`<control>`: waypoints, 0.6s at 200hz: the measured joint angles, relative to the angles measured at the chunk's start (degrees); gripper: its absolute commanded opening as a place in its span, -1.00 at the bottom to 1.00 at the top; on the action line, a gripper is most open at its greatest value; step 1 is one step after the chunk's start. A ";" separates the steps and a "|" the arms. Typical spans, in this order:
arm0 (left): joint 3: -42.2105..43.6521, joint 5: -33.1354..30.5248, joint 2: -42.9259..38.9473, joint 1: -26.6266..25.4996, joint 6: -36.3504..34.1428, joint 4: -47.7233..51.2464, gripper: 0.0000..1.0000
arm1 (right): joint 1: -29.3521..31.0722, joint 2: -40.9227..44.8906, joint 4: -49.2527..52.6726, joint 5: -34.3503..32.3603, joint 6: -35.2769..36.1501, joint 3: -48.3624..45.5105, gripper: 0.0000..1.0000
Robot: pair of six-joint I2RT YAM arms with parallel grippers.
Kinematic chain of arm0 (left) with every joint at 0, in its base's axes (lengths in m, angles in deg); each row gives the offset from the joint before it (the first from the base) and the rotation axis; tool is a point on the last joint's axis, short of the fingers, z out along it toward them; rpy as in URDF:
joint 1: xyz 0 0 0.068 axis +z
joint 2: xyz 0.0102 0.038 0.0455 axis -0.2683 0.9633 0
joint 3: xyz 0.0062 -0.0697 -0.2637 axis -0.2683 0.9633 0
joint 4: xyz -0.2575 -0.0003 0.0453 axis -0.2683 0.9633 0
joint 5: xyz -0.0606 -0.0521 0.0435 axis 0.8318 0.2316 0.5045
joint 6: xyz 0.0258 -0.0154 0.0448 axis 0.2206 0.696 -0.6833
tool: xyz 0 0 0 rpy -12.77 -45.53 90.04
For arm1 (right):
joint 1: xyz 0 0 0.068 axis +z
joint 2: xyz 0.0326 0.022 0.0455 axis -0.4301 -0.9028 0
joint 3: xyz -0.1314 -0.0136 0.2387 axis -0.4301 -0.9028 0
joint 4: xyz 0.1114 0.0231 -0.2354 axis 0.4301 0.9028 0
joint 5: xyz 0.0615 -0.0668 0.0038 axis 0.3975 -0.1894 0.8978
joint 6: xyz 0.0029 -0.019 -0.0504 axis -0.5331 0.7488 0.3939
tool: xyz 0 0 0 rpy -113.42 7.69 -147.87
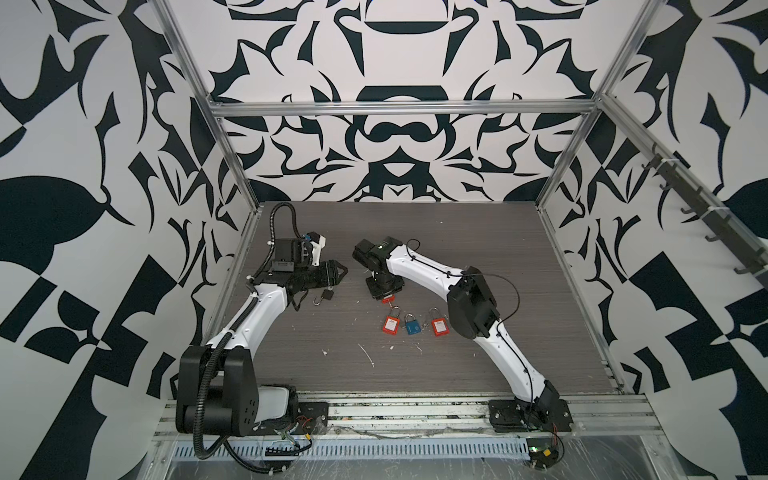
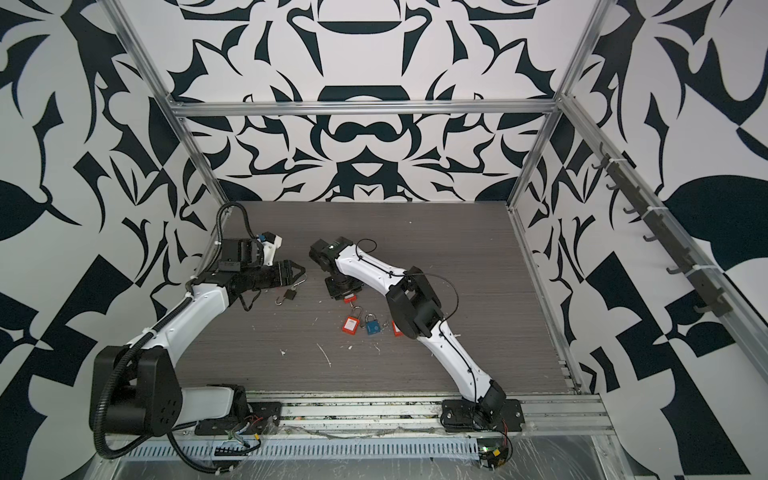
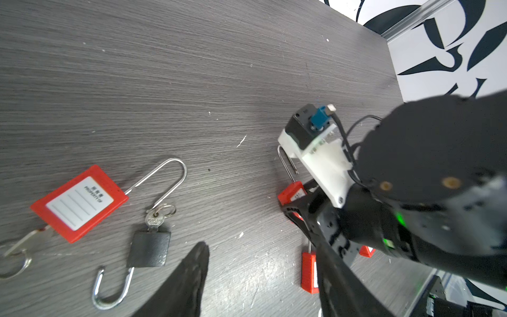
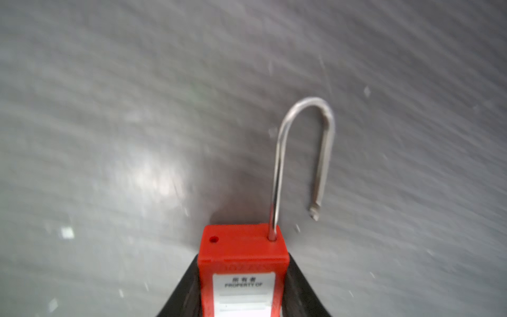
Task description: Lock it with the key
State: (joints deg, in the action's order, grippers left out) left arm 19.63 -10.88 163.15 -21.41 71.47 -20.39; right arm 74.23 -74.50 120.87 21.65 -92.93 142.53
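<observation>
At left, the left gripper [image 1: 338, 274] hovers low over the grey table [image 1: 478, 257], jaws spread and empty, with a black padlock [image 1: 328, 295], shackle open and key [image 3: 153, 219] in it, lying just nearer. Near the centre, the right gripper [image 4: 243, 260] points down, clamped on the body of a red padlock [image 4: 242, 243] with its shackle [image 4: 304, 142] swung open. A row of three padlocks [image 1: 412, 327] lies nearer right.

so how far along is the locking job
Done: the row of three padlocks looks shut. In hand: the right gripper grips a red padlock by its body, shackle open. Still to do: close and lock it; the black padlock, key inserted, lies open too. The left gripper is open, empty.
</observation>
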 measured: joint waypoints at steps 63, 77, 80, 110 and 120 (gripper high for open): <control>0.37 6.51 -2.38 -0.02 -6.86 -2.69 0.25 | -0.68 26.77 -14.75 0.52 20.85 -24.33 -0.45; 0.98 8.63 -4.87 -0.48 -9.46 -4.00 0.24 | -1.11 32.24 -17.44 1.55 26.51 -29.05 -0.45; 1.09 9.01 -5.31 -0.57 -10.10 -4.33 0.23 | -1.20 33.18 -17.88 1.84 27.61 -29.88 -0.45; 2.93 14.34 -9.18 -4.48 -19.26 -7.74 0.21 | -2.91 40.81 -20.76 6.64 38.73 -38.21 -0.46; 3.65 16.44 -9.73 -6.16 -22.73 -8.24 0.20 | -3.41 43.23 -21.57 8.39 42.32 -41.33 -0.46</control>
State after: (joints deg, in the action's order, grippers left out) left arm 23.28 5.56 153.42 -27.57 48.74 -28.63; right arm 70.82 -31.26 99.30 30.04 -50.62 101.20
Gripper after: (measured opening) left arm 0.605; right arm 0.422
